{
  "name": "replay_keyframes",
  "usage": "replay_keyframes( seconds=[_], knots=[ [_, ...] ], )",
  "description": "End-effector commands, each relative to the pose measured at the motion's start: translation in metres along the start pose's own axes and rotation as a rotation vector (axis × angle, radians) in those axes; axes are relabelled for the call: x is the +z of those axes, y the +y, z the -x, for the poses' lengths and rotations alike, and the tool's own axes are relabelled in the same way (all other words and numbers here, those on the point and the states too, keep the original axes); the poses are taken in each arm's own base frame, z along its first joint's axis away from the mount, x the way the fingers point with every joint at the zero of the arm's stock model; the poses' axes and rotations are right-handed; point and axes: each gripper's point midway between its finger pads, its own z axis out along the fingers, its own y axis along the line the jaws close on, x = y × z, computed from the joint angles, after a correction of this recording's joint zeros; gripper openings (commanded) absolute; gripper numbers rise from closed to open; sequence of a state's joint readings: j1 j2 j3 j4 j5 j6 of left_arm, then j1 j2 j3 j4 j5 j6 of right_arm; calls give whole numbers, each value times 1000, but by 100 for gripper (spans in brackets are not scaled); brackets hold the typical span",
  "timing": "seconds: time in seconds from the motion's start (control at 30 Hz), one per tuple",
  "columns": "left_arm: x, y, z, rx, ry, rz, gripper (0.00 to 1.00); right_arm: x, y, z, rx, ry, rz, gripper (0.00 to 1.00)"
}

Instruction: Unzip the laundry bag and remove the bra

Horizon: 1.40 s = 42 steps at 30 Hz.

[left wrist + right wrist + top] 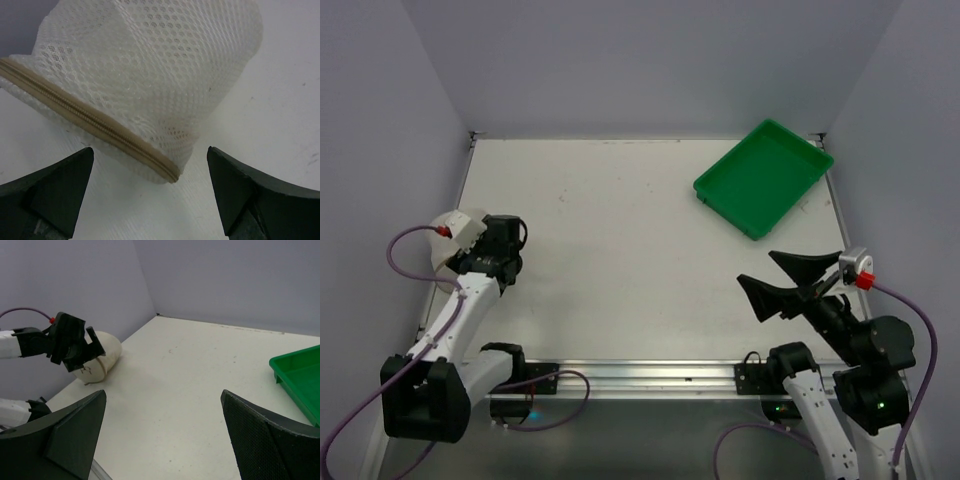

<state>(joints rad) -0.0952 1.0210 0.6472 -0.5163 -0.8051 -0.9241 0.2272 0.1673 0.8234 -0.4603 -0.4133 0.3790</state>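
Far L edge of the table: the laundry bag lies on its side. Its zip looks shut along the stretch of rim you can see. Your left gripper hangs right over it, jaws wide apart, one each side of the rim, not touching, holding nothing.

Bag is prob. v. light & soft. The mesh will likely cave in & slide if you pull w/o pinning it. I'd pin the body w/ one claw & take the zip tab w/ the other. Tab isn't visible, so find it first. The bra isn't visible either, presumably inside.

Far R: green tray, well apart from the bag. Near R: right gripper is up off the table, jaws spread, empty.

Count: 1 bag, 1 zip, 0 bras seen, 1 tray, 2 grippers.
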Motion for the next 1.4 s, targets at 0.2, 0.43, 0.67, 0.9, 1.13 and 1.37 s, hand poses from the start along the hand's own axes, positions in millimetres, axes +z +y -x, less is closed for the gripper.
replay_keyframes(
  seconds=[0.2, 0.43, 0.67, 0.9, 1.13, 1.37],
  knots=[
    [35, -26, 29, -78, -61, 30, 35, -2, 14, 2, -46, -19, 88, 99],
    [15, -66, 13, 194, 91, -248, 0, 2, 14, 2, -36, -13, 96, 99],
    [-85, -138, -44, 590, 205, -760, 0, 16, 6, 0, 36, 25, 60, 99],
    [-178, -150, -103, 927, 219, -1072, 0, 36, 17, -18, 128, 160, 168, 95],
    [-204, -134, -138, 1035, 236, -1131, 18, 55, -6, -36, 155, 252, 83, 93],
    [-225, -146, -123, 842, 271, -1169, 0, 72, -27, -70, 203, 354, 18, 89]
  ],
)
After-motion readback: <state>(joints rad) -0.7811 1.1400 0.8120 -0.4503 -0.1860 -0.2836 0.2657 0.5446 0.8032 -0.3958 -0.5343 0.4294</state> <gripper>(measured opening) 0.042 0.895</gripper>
